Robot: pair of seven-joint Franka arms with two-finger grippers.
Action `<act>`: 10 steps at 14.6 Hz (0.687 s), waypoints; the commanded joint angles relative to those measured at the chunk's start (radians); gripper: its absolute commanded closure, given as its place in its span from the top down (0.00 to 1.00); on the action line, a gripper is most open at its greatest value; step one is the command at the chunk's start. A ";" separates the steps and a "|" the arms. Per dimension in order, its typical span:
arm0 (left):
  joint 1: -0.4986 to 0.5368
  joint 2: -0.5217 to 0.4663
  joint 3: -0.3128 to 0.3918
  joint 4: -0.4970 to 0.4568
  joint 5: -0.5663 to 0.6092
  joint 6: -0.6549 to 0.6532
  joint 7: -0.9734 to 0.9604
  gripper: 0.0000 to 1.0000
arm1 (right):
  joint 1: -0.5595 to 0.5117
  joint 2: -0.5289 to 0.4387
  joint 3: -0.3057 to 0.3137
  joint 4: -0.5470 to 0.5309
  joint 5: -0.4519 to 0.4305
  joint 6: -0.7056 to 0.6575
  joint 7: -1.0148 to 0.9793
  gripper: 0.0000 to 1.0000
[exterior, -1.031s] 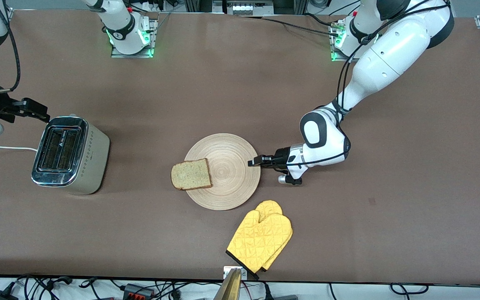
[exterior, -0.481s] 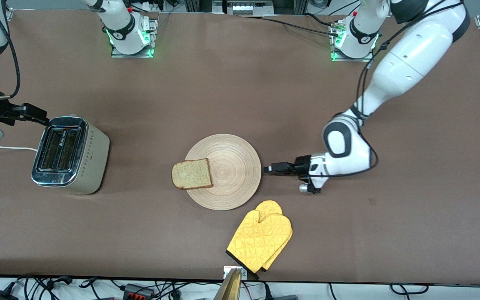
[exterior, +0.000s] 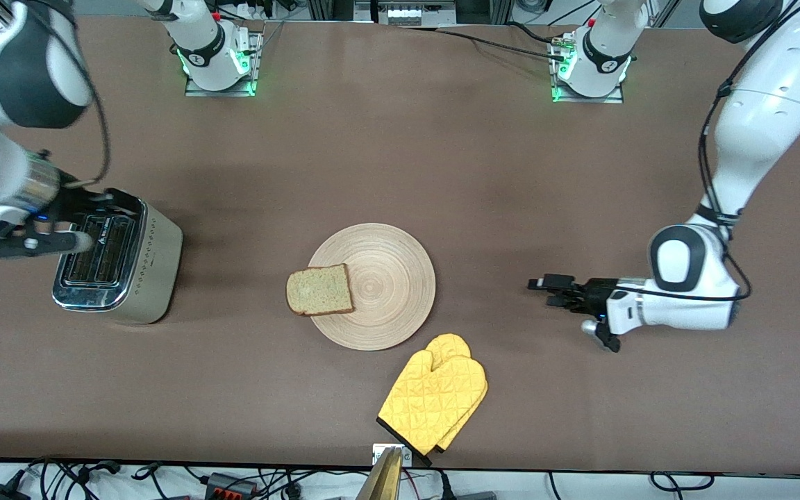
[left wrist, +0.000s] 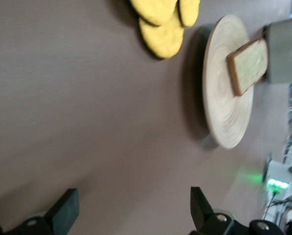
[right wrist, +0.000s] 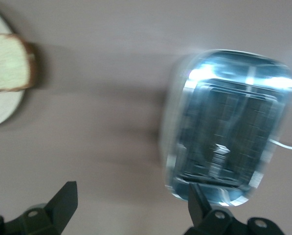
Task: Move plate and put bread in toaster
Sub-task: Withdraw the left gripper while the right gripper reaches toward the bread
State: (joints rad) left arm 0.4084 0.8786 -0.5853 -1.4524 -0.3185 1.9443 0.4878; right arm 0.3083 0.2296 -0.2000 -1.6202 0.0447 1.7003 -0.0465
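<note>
The left gripper (exterior: pixel 542 285) has let go of the plate (exterior: pixel 386 305) and drawn well back toward its own end of the worktop (exterior: pixel 400 153), jaws wide and empty. The right gripper (exterior: pixel 94 208), also spread open, has swung over the toaster (exterior: pixel 143 271). So the plate looks placed. The bread (exterior: pixel 319 289) (tan, dark crust) lies overhanging the plate's toaster-side rim.

Brown matte table (exterior: pixel 400 139) fills nearly the whole front view; surface plain, soft shadows, even overhead light. Two metal base plates along its upper edge, each glowing green at the corners (exterior: pixel 252 87). Black cables (exterior: pixel 483 43) run across that edge. Below the near edge, a pale strip of floor (exterior: pixel 580 486) cluttered with cords and plugs (tangled, hard to sort).
</note>
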 commanded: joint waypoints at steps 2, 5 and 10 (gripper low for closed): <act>0.021 -0.044 0.004 0.145 0.283 -0.284 -0.093 1.00 | 0.052 0.115 -0.007 0.019 0.195 0.051 0.091 1.00; 0.015 -0.139 -0.008 0.199 0.479 -0.485 -0.188 1.00 | 0.043 0.204 -0.007 0.017 0.383 0.099 0.097 1.00; -0.057 -0.412 0.030 0.179 0.622 -0.581 -0.308 1.00 | 0.077 0.266 0.008 -0.120 0.496 0.380 0.057 1.00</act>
State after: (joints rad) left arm 0.3928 0.6018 -0.5997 -1.2295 0.2605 1.3764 0.2184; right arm 0.3620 0.5042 -0.2038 -1.6456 0.4538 1.9487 0.0283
